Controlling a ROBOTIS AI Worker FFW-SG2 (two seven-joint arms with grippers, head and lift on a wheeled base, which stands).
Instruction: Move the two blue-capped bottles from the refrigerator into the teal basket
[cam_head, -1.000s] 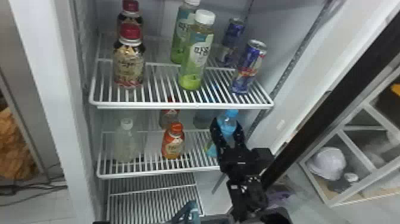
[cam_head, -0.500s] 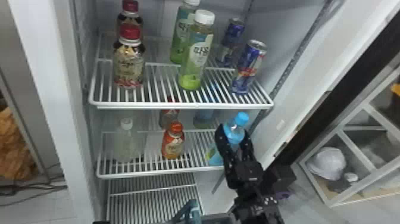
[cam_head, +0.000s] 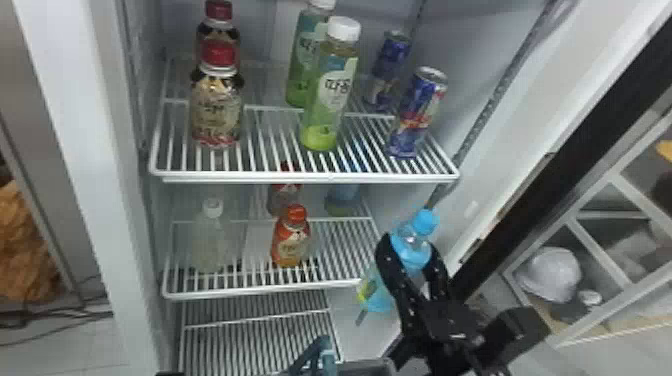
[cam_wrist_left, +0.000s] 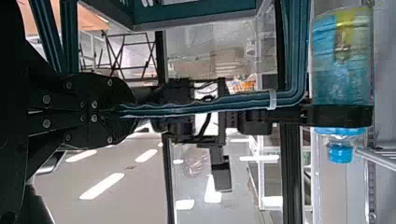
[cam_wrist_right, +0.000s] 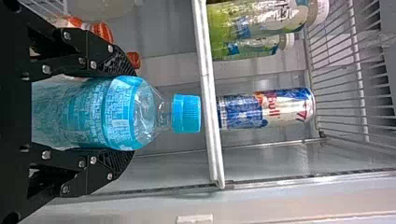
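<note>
Beyond the middle shelf's front right corner, my right gripper (cam_head: 411, 250) is shut around a blue-capped bottle (cam_head: 424, 223), cap up. In the right wrist view, the right gripper (cam_wrist_right: 128, 112) has its fingers on both sides of this bottle (cam_wrist_right: 123, 109). The other blue-capped bottle (cam_head: 342, 199) stands at the back right of the middle shelf, partly hidden by the upper shelf. Part of the teal basket (cam_head: 325, 356) shows at the head view's bottom edge. In the left wrist view, my left gripper (cam_wrist_left: 126, 111) is shut on the handle of the teal basket (cam_wrist_left: 196, 15).
The upper shelf (cam_head: 305, 176) holds red-capped and white-capped bottles and two cans. On the middle shelf (cam_head: 260, 289) stand an orange bottle (cam_head: 291, 240) and a clear one (cam_head: 210, 240). The open door's dark frame (cam_head: 560, 165) rises at the right.
My right gripper and the bottle have moved right and toward the camera, away from the middle shelf. The other bottles and cans have stayed put.
</note>
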